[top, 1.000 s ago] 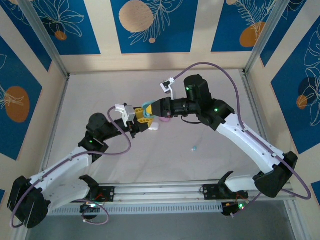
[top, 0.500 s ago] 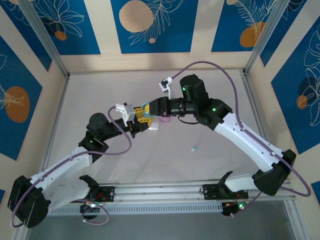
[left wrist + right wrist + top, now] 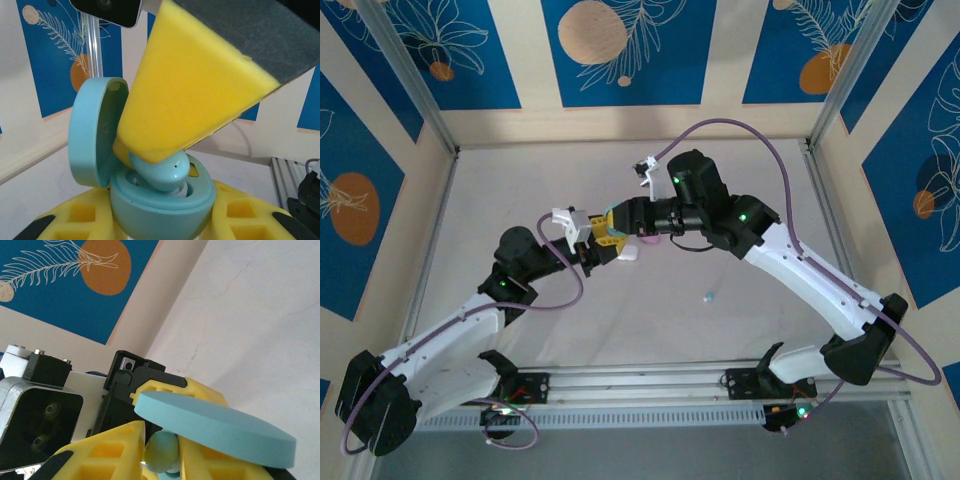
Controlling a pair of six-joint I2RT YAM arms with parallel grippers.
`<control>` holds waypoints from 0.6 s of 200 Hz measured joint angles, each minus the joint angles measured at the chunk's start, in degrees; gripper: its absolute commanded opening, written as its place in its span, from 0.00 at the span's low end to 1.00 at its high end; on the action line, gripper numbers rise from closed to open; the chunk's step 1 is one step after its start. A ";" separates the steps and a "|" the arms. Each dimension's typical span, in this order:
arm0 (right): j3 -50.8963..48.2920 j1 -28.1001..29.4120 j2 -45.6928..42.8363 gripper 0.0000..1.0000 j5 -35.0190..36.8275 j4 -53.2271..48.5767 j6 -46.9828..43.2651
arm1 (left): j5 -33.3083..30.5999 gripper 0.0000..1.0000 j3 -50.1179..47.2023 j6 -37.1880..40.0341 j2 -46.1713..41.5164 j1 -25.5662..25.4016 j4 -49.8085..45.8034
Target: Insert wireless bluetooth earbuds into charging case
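Observation:
My left gripper (image 3: 604,240) is shut on the base of a cyan charging case (image 3: 160,207), which it holds upright with the lid (image 3: 90,132) swung open. My right gripper (image 3: 162,452) reaches in from above, shut on a cyan earbud (image 3: 164,170). The bud's lower end sits in the case's right well and its top sticks out at a tilt. In the right wrist view the bud (image 3: 162,449) lies between yellow fingers (image 3: 107,455), under the lid (image 3: 215,427). A second cyan earbud (image 3: 708,296) lies loose on the table.
A white case (image 3: 628,253) and a pink object (image 3: 648,238) lie on the table just below the two grippers. An aluminium rail (image 3: 640,380) runs along the near edge. Patterned walls and metal posts (image 3: 415,85) close in the sides.
The right arm's wrist has shifted slightly left toward the left gripper. The left arm and the case have stayed put.

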 measured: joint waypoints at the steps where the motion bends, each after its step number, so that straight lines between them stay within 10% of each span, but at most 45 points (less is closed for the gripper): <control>1: 0.00 0.00 0.00 0.27 0.04 -0.07 -0.02 | 0.00 0.32 0.00 -0.02 0.00 0.00 0.00; 120: 3.02 0.81 0.42 0.41 2.97 -4.24 -0.33 | -0.07 0.32 -0.02 -0.07 0.02 -0.13 0.07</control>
